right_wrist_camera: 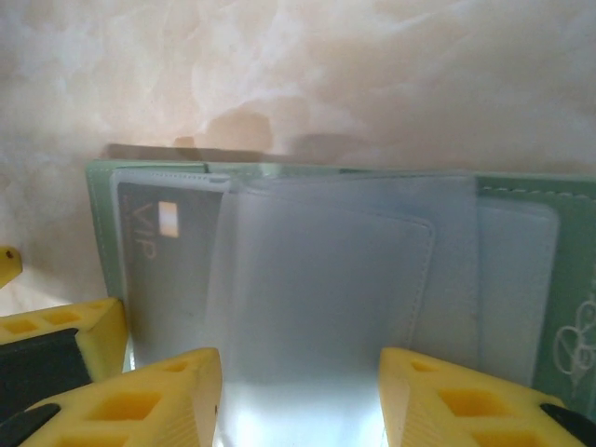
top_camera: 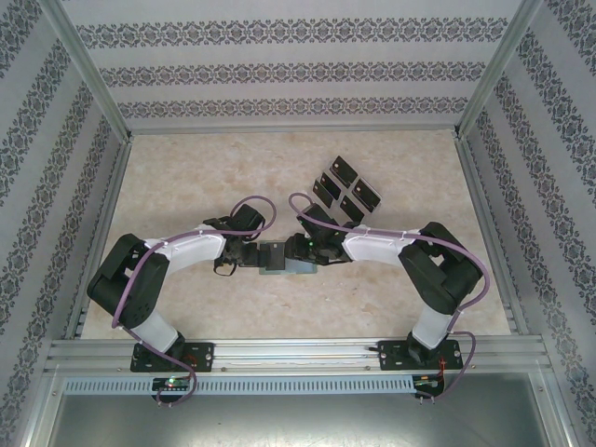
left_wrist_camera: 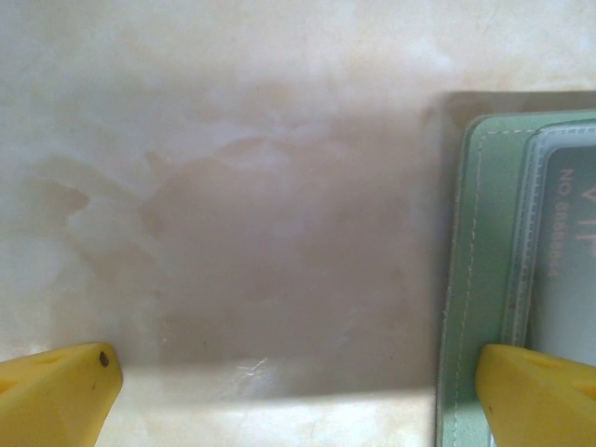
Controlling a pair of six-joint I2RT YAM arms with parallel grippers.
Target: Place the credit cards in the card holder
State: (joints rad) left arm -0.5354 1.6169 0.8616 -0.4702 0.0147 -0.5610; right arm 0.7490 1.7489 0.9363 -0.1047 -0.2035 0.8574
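I am holding my left gripper [left_wrist_camera: 298, 399] as wide as it goes beside the card holder [left_wrist_camera: 484, 279]. One yellow fingertip [left_wrist_camera: 56, 391] is hanging over bare table [left_wrist_camera: 233, 205] well clear of the holder's stitched edge, and the other is sitting over that edge. Nothing is lying between them, so there is open room on that side.

My right gripper [right_wrist_camera: 300, 400] is standing at the holder's opposite side with its fingers [right_wrist_camera: 140, 400] partly apart. A clear sleeve [right_wrist_camera: 326, 279] is showing in the gap, and I cannot tell whether the pads are touching it. A card marked VIP [right_wrist_camera: 158, 279] is lying in the pocket next to the sleeve, inside the holder's green border.

The holder is lying open and flat between both wrists. The black cards [top_camera: 345, 191] are lying in a loose cluster beyond it, on my right arm's side and well apart from its edges.
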